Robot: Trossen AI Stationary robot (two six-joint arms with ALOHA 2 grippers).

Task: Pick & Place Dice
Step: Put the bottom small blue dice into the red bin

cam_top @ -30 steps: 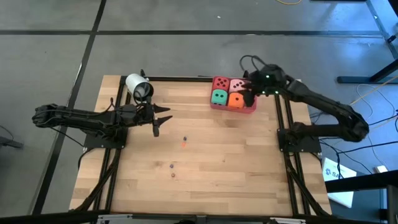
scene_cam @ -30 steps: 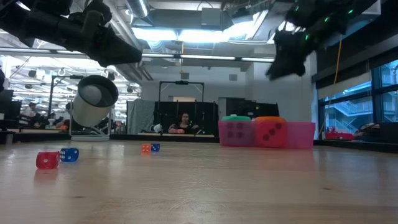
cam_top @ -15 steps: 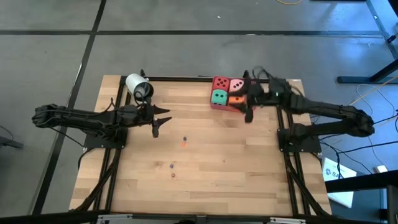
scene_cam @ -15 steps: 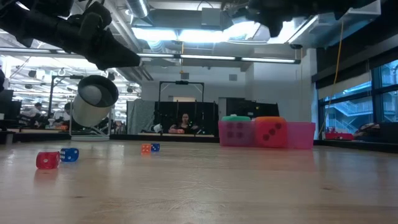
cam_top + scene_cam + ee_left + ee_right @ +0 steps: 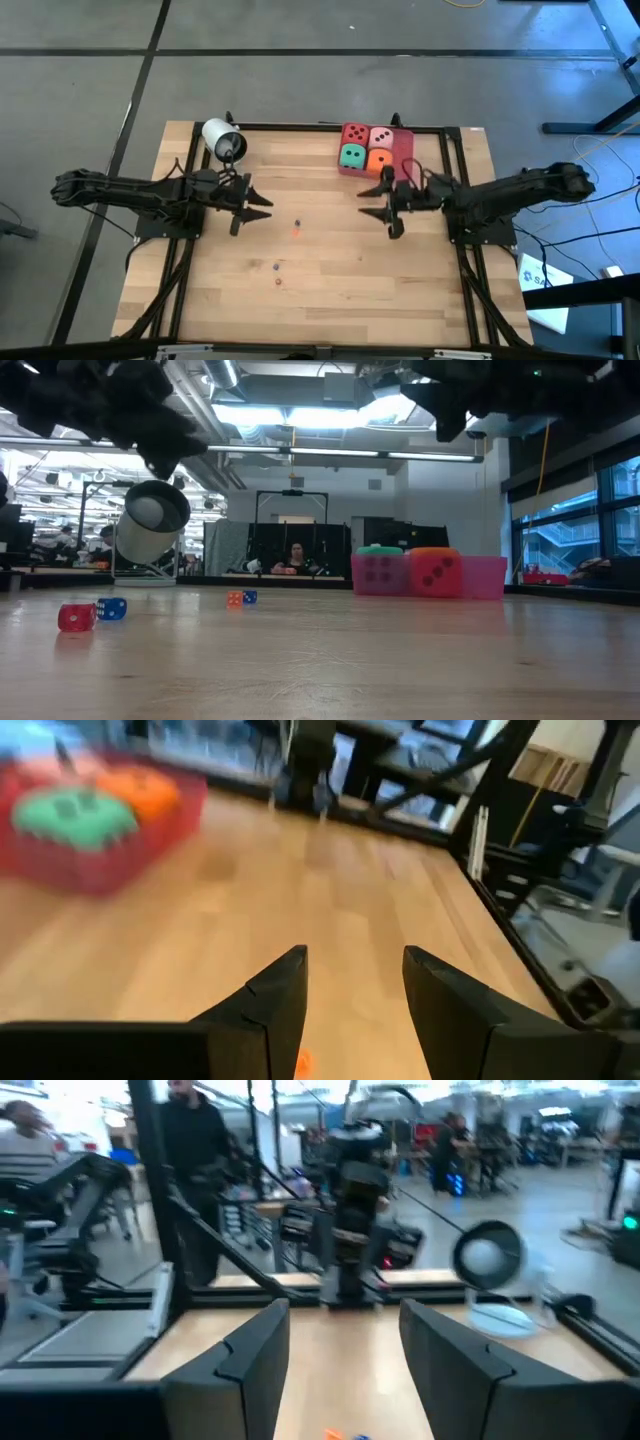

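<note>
Right gripper (image 5: 383, 205) withdrawn from tray (image 5: 403, 150), four dice (image 5: 365, 147) inside

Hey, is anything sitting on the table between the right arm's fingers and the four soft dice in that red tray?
Nothing visible does. The right gripper hangs open over bare wood, just in front of the flat red tray holding the red, pink, green and orange dice. The tiny scattered dice lie off toward the table's middle.

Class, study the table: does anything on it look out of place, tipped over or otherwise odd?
The white cylinder sits tilted on a stand at the table's far left corner, its open mouth showing. Several tiny dice lie scattered loose on the wood. The four big dice sit neatly packed in the red tray.
</note>
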